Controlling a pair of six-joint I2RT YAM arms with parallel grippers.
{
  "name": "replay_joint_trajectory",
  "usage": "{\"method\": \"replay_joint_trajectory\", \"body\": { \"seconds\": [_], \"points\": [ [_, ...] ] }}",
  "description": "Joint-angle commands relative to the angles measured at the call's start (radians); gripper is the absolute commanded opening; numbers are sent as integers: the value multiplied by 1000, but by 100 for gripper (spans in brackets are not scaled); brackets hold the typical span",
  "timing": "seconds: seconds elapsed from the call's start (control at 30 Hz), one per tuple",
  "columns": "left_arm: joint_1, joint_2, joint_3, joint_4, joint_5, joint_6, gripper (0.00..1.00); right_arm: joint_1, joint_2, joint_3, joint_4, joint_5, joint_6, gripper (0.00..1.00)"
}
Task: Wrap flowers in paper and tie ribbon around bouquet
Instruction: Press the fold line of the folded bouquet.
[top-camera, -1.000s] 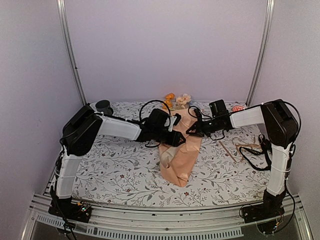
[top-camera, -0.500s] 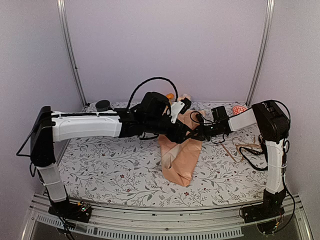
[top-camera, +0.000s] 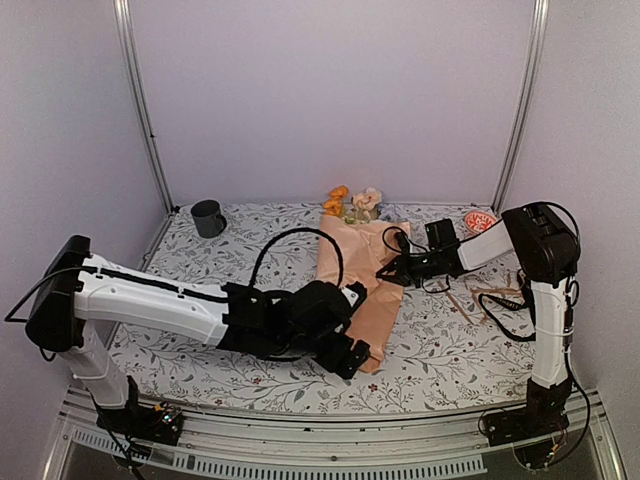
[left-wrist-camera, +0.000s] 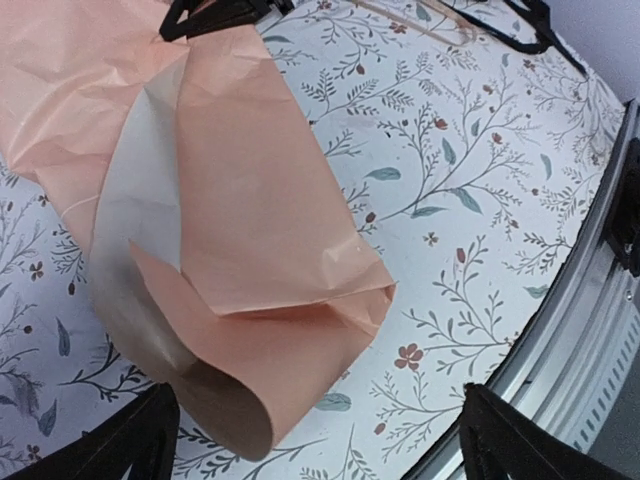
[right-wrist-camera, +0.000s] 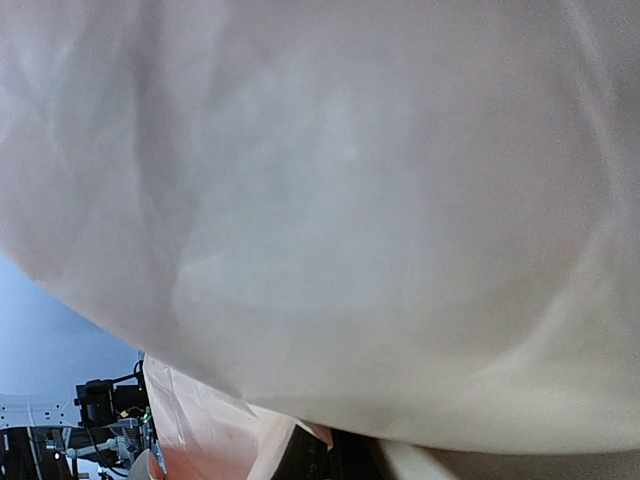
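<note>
The peach-orange paper (top-camera: 358, 275) lies folded lengthwise over the flowers (top-camera: 352, 203), whose blooms stick out at its far end. The paper's rolled narrow end (left-wrist-camera: 250, 340) points to the table's front. My left gripper (top-camera: 352, 357) hovers over that narrow end, open wide, with nothing held; only its two black fingertips (left-wrist-camera: 135, 440) show in the left wrist view. My right gripper (top-camera: 387, 271) is shut on the paper's right edge, and paper fills the right wrist view. The black ribbon (top-camera: 497, 308) lies on the cover at the right.
A dark mug (top-camera: 208, 217) stands at the back left. A thin tan cord (top-camera: 455, 298) lies beside the ribbon, and a small red round thing (top-camera: 479, 220) sits at the back right. The metal front rail (left-wrist-camera: 590, 330) runs close to the left gripper.
My left arm has swung from the paper's upper part down to its near, narrow end, and its jaws have opened wide. The right gripper has stayed on the paper's edge.
</note>
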Motion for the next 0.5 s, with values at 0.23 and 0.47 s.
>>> {"method": "replay_joint_trajectory", "body": {
  "seconds": [0.23,0.47],
  "points": [
    [-70,250,269,-325,-405,-58,88,18,-32,-54,-21,86,23,1],
    [-119,114,173,-199,-401,-76,98,20,-38,-69,-10,96,25,1]
  ]
}}
